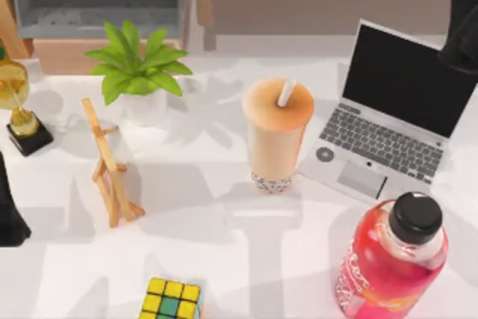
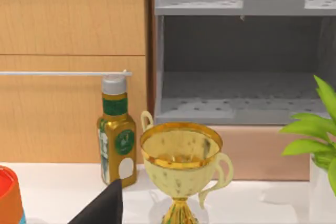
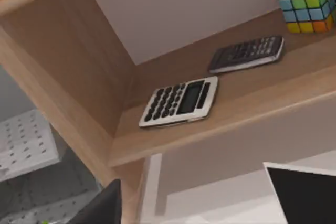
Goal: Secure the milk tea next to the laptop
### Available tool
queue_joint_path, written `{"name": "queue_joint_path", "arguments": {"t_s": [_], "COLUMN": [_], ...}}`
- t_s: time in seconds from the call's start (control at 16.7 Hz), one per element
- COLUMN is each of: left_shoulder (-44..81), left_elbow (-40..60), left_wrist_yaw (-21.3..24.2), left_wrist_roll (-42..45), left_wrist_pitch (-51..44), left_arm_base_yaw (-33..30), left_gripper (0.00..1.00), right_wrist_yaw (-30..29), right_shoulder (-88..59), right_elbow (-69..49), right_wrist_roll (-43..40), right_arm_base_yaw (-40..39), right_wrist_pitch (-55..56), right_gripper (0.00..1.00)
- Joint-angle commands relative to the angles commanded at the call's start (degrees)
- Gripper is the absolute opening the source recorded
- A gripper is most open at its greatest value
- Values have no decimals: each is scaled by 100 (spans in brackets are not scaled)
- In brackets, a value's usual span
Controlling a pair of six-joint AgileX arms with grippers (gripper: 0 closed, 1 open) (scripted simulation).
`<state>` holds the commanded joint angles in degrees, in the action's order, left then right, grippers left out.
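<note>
The milk tea [image 1: 276, 136], a tall clear cup with an orange lid, a white straw and dark pearls at the bottom, stands upright at the middle of the white table. Just to its right lies the open silver-grey laptop [image 1: 388, 121], a small gap between them. A corner of the laptop's black screen [image 3: 304, 192] shows in the right wrist view. My left gripper [image 1: 11, 214] is parked at the table's left edge, far from the cup. At the top right corner my right gripper [image 1: 463, 28] hangs above the laptop's screen. Neither holds anything that I can see.
A pink bottle [image 1: 392, 255] with a black cap stands front right. A potted plant [image 1: 138, 69], a wooden stand [image 1: 110, 166] and a gold trophy [image 1: 19, 106] fill the left side. A Rubik's cube [image 1: 173, 300] sits at the front edge. Calculators [image 3: 181, 100] lie on a wooden shelf.
</note>
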<state>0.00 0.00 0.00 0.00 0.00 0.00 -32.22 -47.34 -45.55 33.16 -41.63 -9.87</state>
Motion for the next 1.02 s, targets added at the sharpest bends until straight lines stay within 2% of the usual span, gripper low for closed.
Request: {"name": "queue_joint_path", "arguments": {"t_s": [0.24, 0.54, 0.72, 1.02], "left_shoulder": [0, 0, 0, 0], "left_elbow": [0, 0, 0, 0], "left_wrist_yaw": [0, 0, 0, 0], "left_wrist_roll": [0, 0, 0, 0], "left_wrist_pitch": [0, 0, 0, 0], "left_arm_base_yaw": [0, 0, 0, 0], "left_gripper": [100, 100, 100, 100], "right_wrist_yaw": [-783, -1356, -1528, -1554], "right_shoulder": [-2121, -4249, -4883, -5019], "right_elbow": [-904, -1567, -1787, -1817], "right_wrist_roll": [669, 1205, 1444, 1504], "right_arm_base_yaw": [-1022, -1759, -1985, -2021], "right_wrist_pitch": [-623, -1188, -1330, -1351], "right_gripper": [100, 100, 100, 100]}}
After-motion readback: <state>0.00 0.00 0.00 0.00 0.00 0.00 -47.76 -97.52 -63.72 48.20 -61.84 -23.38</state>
